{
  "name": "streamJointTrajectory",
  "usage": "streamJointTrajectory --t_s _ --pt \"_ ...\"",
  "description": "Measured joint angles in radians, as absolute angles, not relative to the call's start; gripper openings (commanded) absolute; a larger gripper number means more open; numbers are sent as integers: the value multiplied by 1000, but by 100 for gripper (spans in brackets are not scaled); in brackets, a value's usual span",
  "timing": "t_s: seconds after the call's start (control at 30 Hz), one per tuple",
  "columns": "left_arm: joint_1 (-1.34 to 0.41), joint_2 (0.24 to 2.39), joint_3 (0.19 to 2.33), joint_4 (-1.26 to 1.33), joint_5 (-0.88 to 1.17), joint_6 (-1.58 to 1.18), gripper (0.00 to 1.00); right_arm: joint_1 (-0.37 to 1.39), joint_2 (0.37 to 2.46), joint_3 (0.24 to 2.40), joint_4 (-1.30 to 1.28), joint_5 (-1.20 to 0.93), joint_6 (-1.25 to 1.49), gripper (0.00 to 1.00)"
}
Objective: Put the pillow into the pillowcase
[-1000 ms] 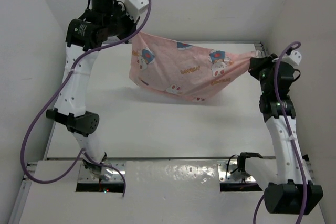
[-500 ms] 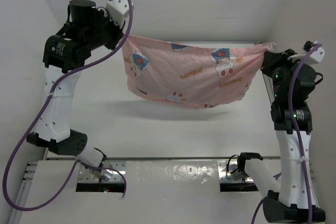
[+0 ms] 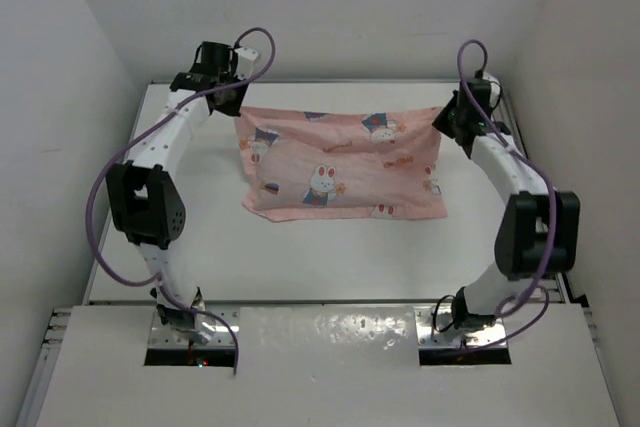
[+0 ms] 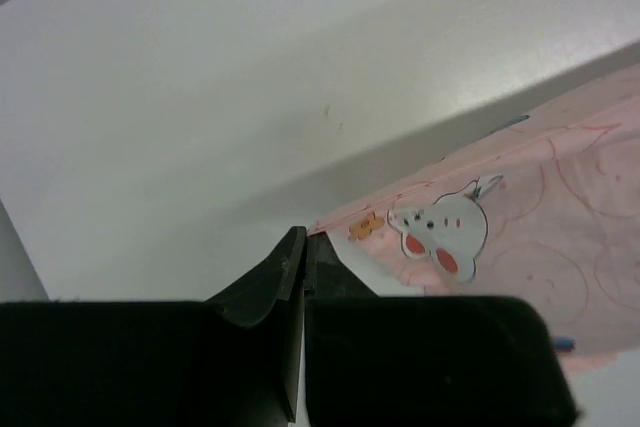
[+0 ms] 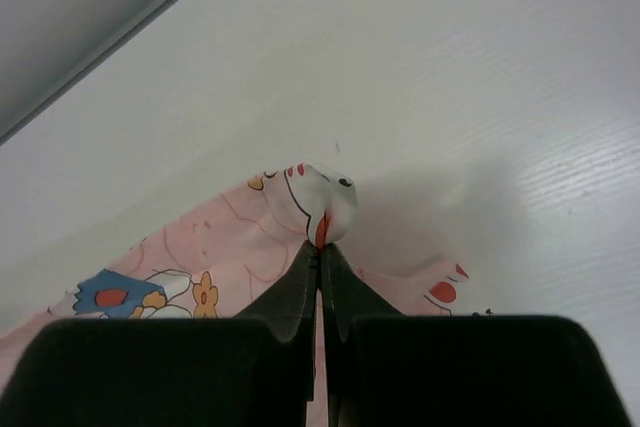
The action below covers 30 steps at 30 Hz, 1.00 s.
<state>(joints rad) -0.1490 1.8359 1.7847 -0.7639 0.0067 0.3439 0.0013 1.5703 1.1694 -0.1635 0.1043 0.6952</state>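
Pillowcase [image 3: 340,162] dropped from mid-air to table [image 3: 330,247]; left gripper [image 3: 233,107], right gripper [image 3: 447,119] clamped on its 2 far corners. Thin pinch may slip.

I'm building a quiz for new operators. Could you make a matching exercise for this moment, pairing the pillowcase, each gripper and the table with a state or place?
Things:
1. pillowcase
2. left gripper
3. right gripper
4. table

States:
a. jaws shut on the far right corner of the fabric
b. white, bearing the fabric
c. pink, spread out between the arms
d. jaws shut on the far left corner of the fabric

Pairs: 1-c, 2-d, 3-a, 4-b
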Motion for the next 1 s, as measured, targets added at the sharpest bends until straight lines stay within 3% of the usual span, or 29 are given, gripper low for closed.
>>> streamJointTrajectory --t_s 0.37,0.6,0.67,0.7,0.8,0.83,0.93,1.0 --pt "-132 2172 1932 -474 -69 279 0 73 2161 1745 -139 296 773 0" --pt "-123 2315 2002 -393 -113 260 0 69 2339 1928 -152 368 801 0" --pt "-123 2349 2024 -380 -122 257 0 65 2372 1934 -159 388 816 10" --pt "-123 2365 2039 -377 -130 256 0 62 2387 1936 -168 396 821 29" --pt "-123 2416 2091 -369 -161 258 26 49 2430 1955 -182 412 824 71" --pt "-123 2436 2114 -368 -176 260 50 45 2442 1967 -187 414 818 74" --pt "-117 2485 2184 -369 -216 261 79 33 2459 1983 -206 408 783 85" --pt "-108 2492 2203 -379 -233 255 85 26 2457 1980 -220 407 750 93"
